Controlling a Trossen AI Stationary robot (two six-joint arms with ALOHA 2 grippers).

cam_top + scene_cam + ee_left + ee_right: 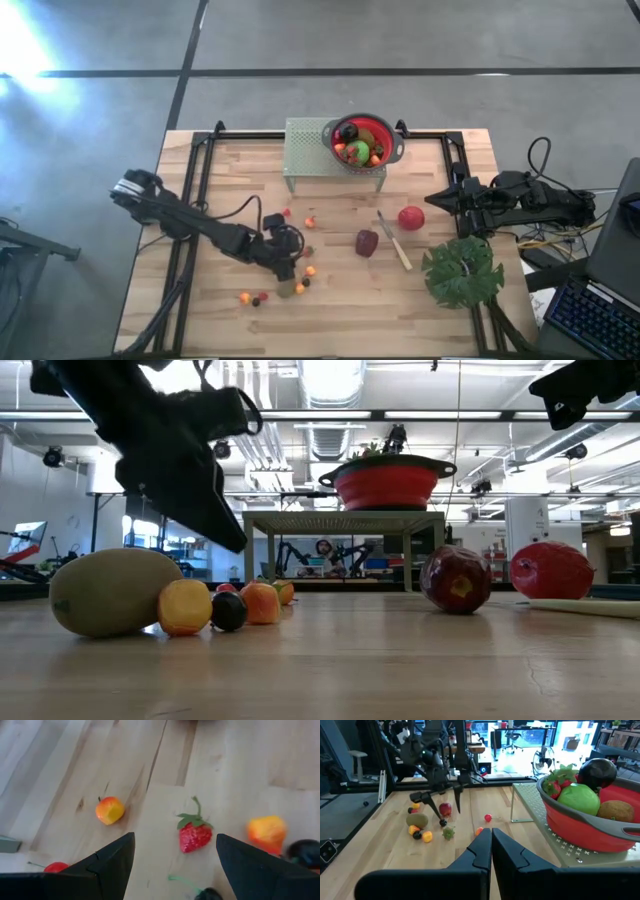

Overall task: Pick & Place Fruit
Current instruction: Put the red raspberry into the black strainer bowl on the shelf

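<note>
Lying loose on the table (pixel 440 320), a strawberry (pixel 194 836) is framed between the parted, empty fingers of the left gripper (pixel 175 865); other small fruit is crowded near it, so a neighbour may be nudged or pinched; the strawberry's exact seating is perhaps uncertain; the right gripper (pixel 491 851) is clenched empty beside the red colander (pixel 592 832); no writing is legible.

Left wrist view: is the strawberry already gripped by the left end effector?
No, the strawberry lies on the table between the open left end effector's fingers, untouched.
</note>
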